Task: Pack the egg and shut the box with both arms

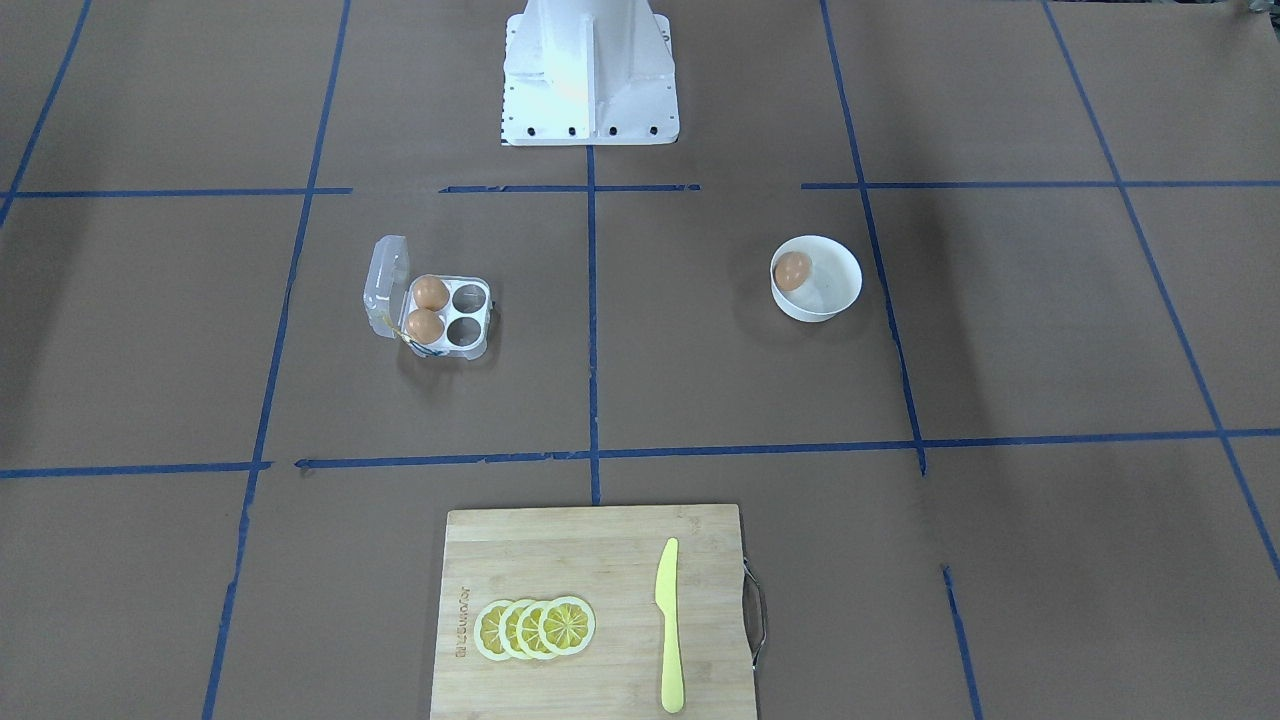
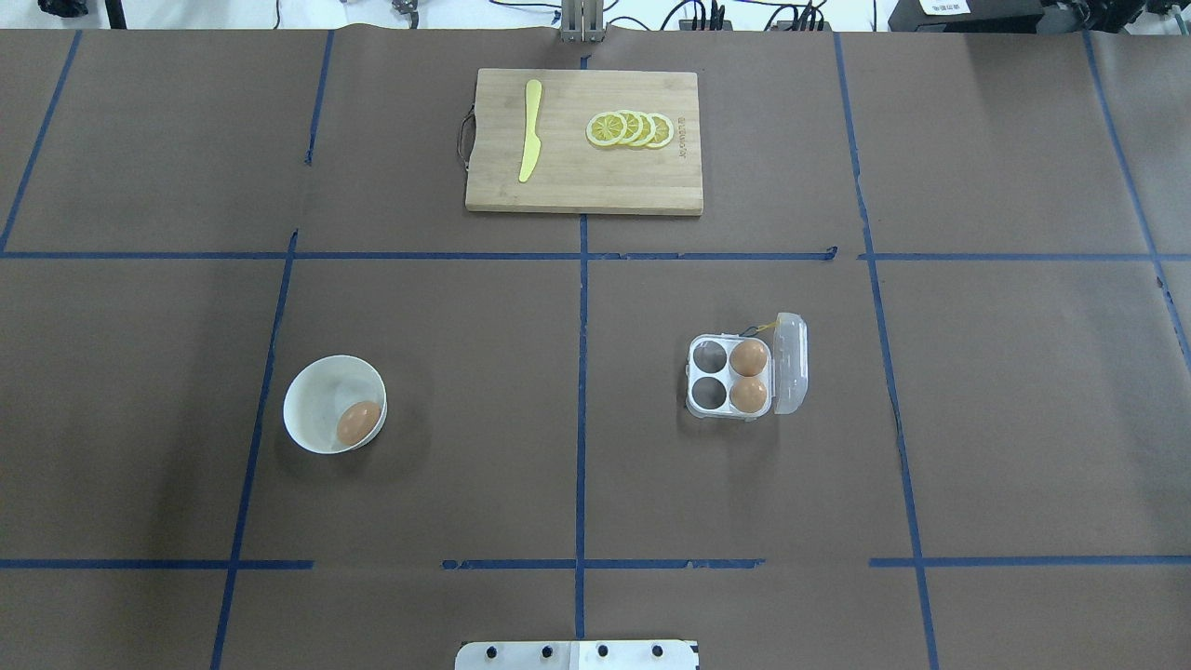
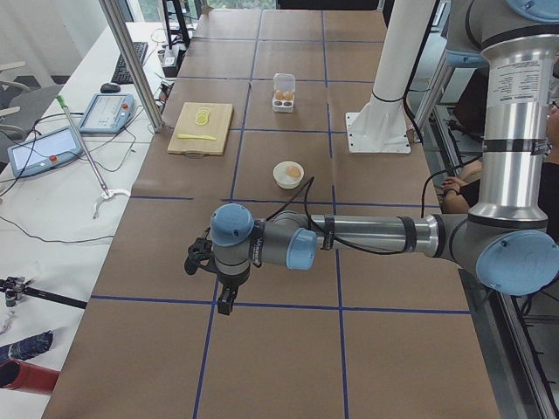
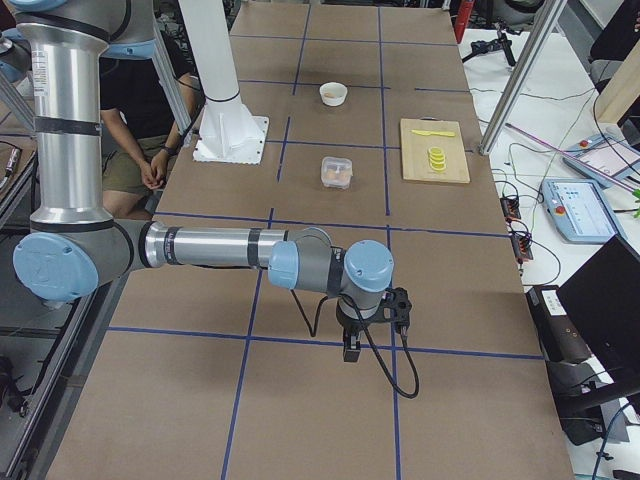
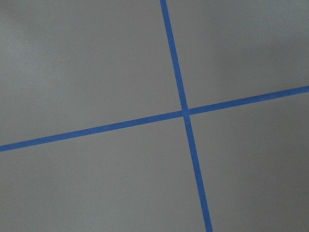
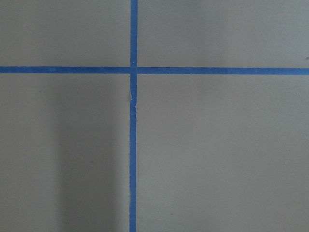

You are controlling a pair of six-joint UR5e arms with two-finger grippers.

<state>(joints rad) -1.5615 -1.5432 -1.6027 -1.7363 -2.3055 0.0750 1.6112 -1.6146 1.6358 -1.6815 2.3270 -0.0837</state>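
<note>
An orange-brown egg lies in a round white bowl, also in the front view. The clear four-cell box stands open, its lid tipped back, with two eggs in the cells beside the lid and two cells empty. It shows in the front view too. My left gripper shows only in the exterior left view, far from the bowl; I cannot tell if it is open. My right gripper shows only in the exterior right view, far from the box; I cannot tell its state.
A bamboo cutting board with lemon slices and a yellow knife lies at the far side. The white robot base stands at the near edge. Both wrist views show only brown table and blue tape.
</note>
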